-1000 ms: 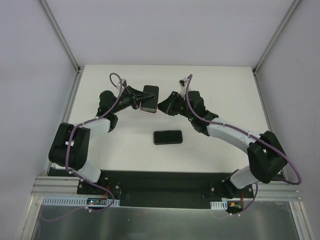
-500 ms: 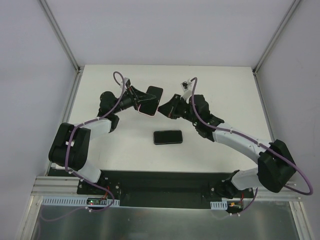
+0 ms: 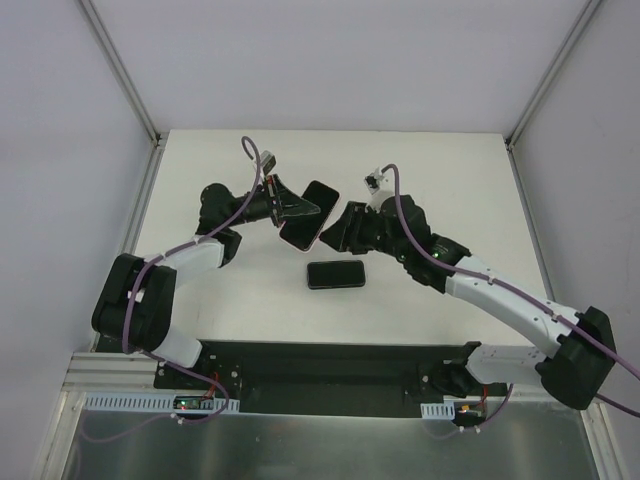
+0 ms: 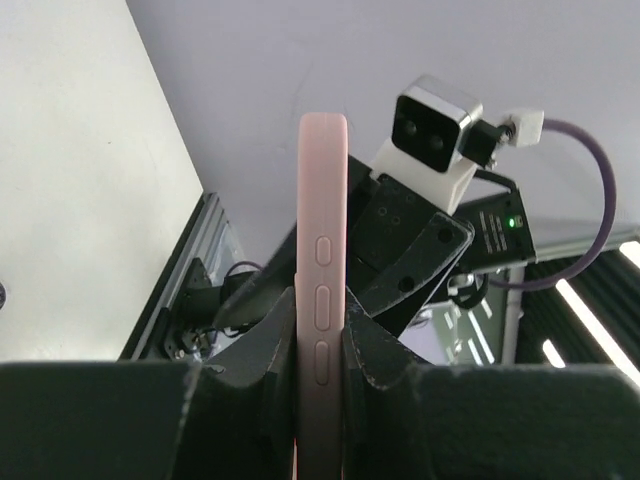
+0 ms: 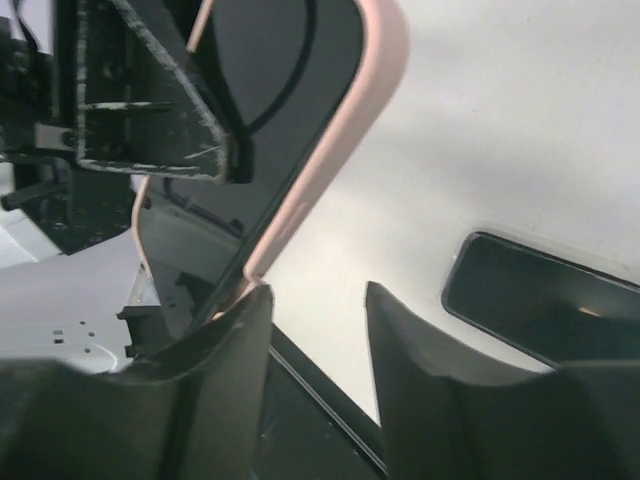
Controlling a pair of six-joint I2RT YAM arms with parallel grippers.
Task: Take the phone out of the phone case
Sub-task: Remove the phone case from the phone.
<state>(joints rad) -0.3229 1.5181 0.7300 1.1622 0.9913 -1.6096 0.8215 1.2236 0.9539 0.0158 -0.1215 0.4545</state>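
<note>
My left gripper [image 3: 289,208] is shut on a pink phone case [image 3: 312,216] and holds it tilted above the table. In the left wrist view the case's edge [image 4: 322,240], with its side buttons, is pinched between the jaws of that gripper [image 4: 320,350]. Its glossy black face [image 5: 280,90] mirrors the room like a phone screen. The right gripper [image 3: 341,228] stands open at the case's lower end. Seen from the right wrist, that gripper [image 5: 315,325] has one finger [image 5: 235,330] against the pink rim, with only table between the jaws.
A black phone-shaped slab [image 3: 336,273] lies flat on the white table [image 3: 450,190] just below both grippers; it also shows in the right wrist view [image 5: 545,300]. Grey walls and metal rails enclose the table.
The right gripper has gone from shut to open and no longer pinches the case. Both grippers have shifted right and toward the near edge, and the case has tilted further.
</note>
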